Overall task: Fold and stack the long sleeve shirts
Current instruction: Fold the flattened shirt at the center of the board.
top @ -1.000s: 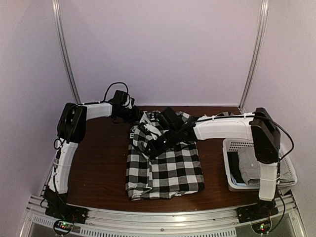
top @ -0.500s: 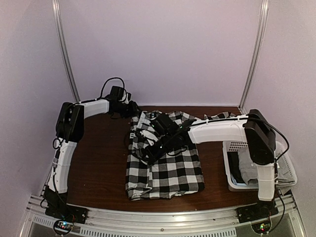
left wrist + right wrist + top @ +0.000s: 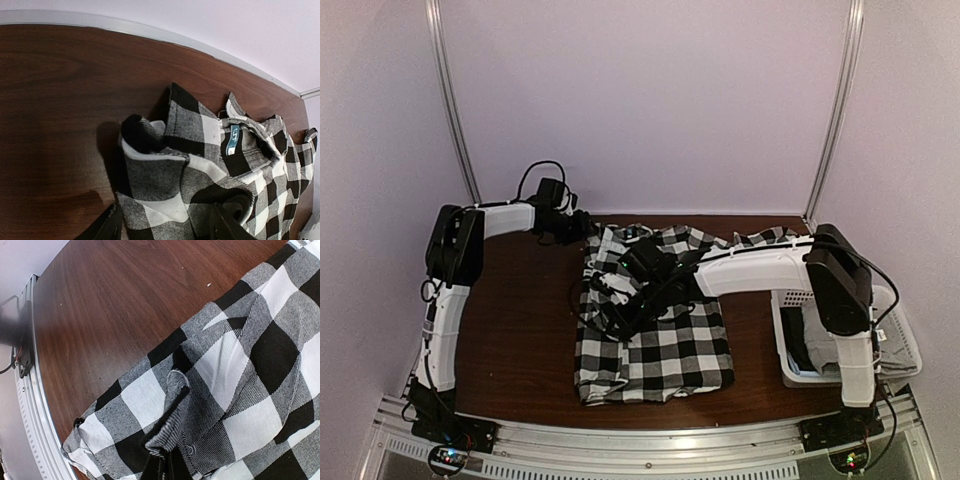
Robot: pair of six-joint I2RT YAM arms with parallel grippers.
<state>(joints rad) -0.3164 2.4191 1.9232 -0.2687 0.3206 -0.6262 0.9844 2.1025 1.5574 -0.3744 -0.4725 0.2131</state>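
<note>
The black-and-white checked shirt (image 3: pixel 655 340) lies spread on the brown table, its collar bunched toward the back. My right gripper (image 3: pixel 612 318) reaches across it and is shut on a raised fold of the checked cloth (image 3: pixel 172 405); the right gripper (image 3: pixel 167 462) pinches that fold at the bottom of the right wrist view. My left gripper (image 3: pixel 582 232) sits at the shirt's far left corner. In the left wrist view the left gripper (image 3: pixel 165 226) is open, with the bunched checked cloth (image 3: pixel 165 180) lying between its fingers. The plain grey shirt (image 3: pixel 825 335) rests in the basket.
A white lattice basket (image 3: pixel 905 345) stands at the table's right edge. Bare brown table (image 3: pixel 520 320) shows left of the shirt. A teal neck label (image 3: pixel 233 141) marks the collar. The back wall and a metal rail at the front bound the table.
My right gripper has carried its fold of checked cloth leftward and toward the front across the shirt. The left gripper has drawn slightly back and left at the collar corner.
</note>
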